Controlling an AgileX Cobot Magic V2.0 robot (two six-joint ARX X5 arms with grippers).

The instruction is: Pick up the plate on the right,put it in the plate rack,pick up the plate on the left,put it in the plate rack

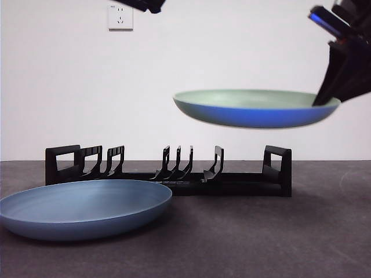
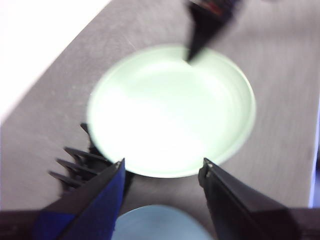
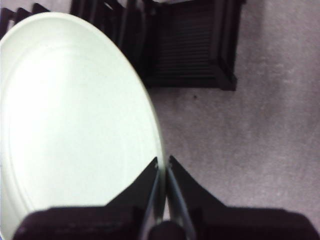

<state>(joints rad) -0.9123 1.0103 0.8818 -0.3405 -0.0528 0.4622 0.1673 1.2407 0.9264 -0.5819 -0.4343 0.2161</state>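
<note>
Plate rack (image 1: 174, 176) sits long and low on the dark counter (image 1: 261, 237), toward its back edge, black with curved prongs and a boxy loop handle at each end.

The right arm comes in from the upper right of the front view, angled down toward the middle. Its right gripper (image 3: 163, 167) has its fingers (image 3: 177, 182) pressed nearly together, pinching the rim of the green plate (image 1: 255, 107). That plate hangs in the air, roughly level, above the right half of the rack and clear of the prongs. Seen from the right wrist, the plate's pale inside fills much of the frame, with the rack's end handle beyond it on the counter.

The left arm is high up, showing only as a black tip at the top of the front view. The left gripper (image 2: 162, 170) has its fingers partly open and holds nothing; it looks down on the lifted plate.

Two plates are in view: the green one held up, and a blue plate (image 1: 84, 208) lying on the counter just in front of the rack's left end. One rack.
</note>
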